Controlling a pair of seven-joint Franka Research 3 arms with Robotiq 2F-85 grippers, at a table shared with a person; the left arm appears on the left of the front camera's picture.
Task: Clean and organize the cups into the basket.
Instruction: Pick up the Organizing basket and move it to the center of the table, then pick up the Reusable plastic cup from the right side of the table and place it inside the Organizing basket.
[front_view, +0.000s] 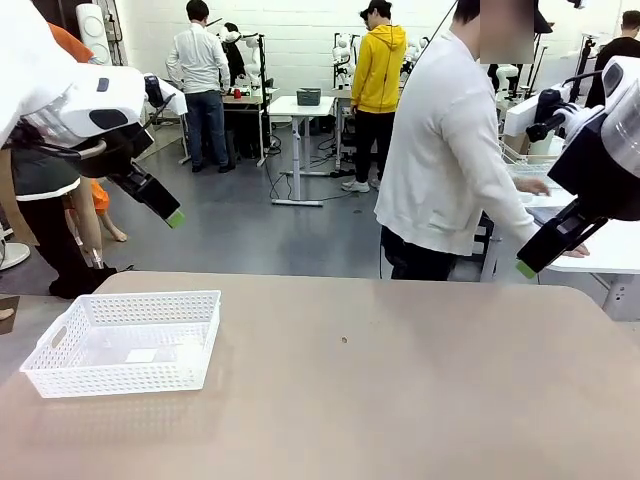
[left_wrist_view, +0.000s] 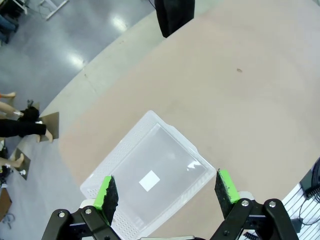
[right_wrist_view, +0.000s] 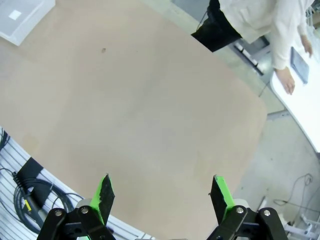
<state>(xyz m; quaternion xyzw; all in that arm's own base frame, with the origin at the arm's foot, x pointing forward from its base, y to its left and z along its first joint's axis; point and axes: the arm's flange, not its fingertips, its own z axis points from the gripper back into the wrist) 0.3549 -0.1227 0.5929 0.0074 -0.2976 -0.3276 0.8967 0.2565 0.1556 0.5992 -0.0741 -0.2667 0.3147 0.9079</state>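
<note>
Fingers (left_wrist_view: 106, 192) of both grippers are standing wide apart, gripping nothing, above the broad tan round-cornered table (front_view: 400, 380). The left gripper (left_wrist_view: 167, 187) is hanging over its left end and the right gripper (right_wrist_view: 162, 192) over its right edge. A person in a white long-sleeved top (front_view: 440, 150) is standing side-on at the far side, one hand (right_wrist_view: 286, 80) reaching onto a neighbouring white desk (front_view: 610, 250). The shallow white lattice-sided plastic basket (front_view: 130, 305) is sitting on the table's far left, one corner hidden behind the left fingers in the wrist view.
</note>
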